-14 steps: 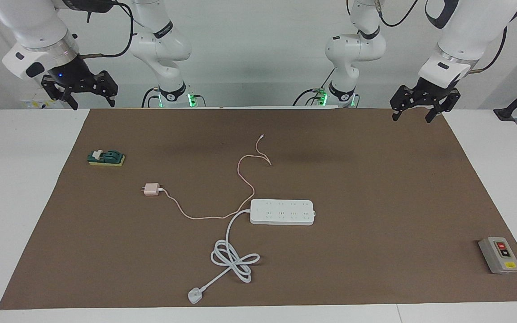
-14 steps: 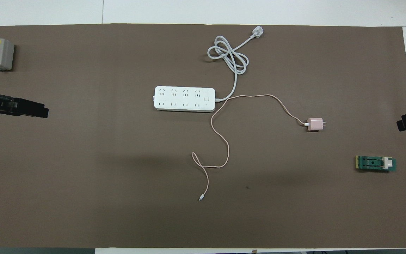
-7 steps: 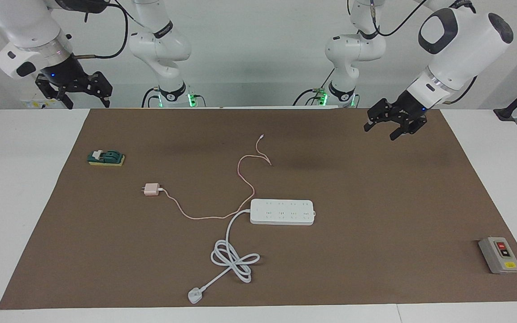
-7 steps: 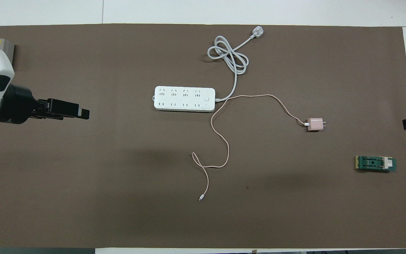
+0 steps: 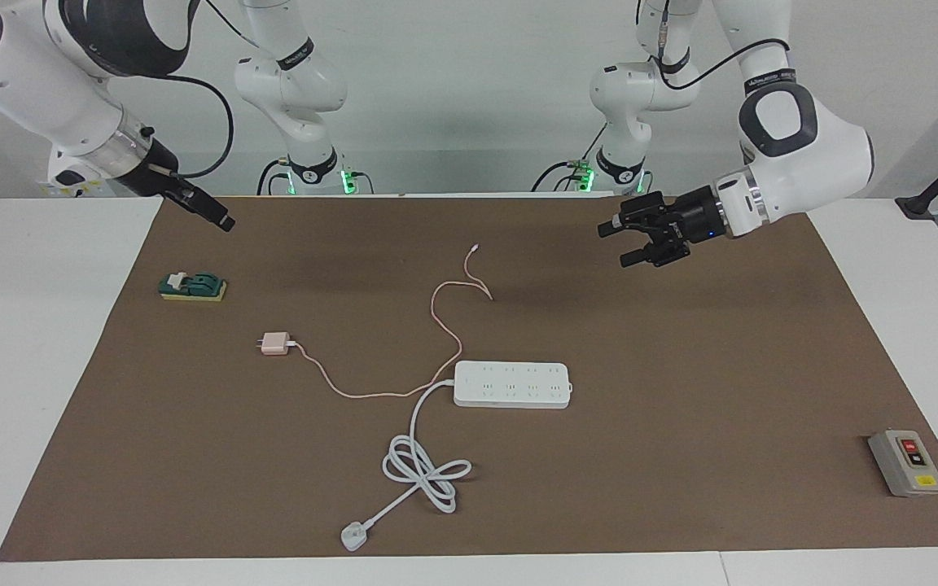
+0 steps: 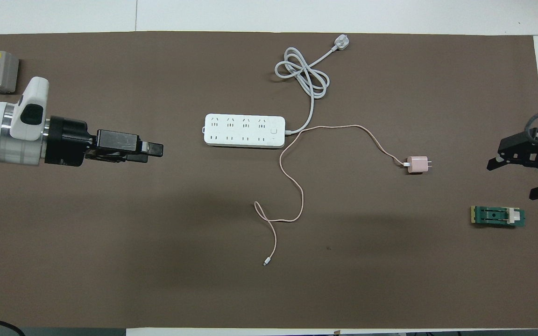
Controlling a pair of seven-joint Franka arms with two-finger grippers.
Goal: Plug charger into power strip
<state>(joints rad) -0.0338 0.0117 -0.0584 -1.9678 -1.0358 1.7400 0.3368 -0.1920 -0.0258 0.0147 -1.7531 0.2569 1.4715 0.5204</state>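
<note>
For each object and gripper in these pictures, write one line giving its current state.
charger: unplugged, lying on the mat, pink cable attached.
power strip: flat on the mat, sockets up, all empty.
white plug: loose on the mat, cord looped.
grey switch box: resting untouched.
green block: resting untouched.
left gripper: open, empty, raised over the mat.
right gripper: open, empty, raised near the green block.

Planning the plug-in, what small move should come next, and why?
Probably bring the right end effector down over the small pale pink cube charger: it lies untouched beside the long white power strip, unplugged, toward the right arm's end; both end effectors are empty.
</note>
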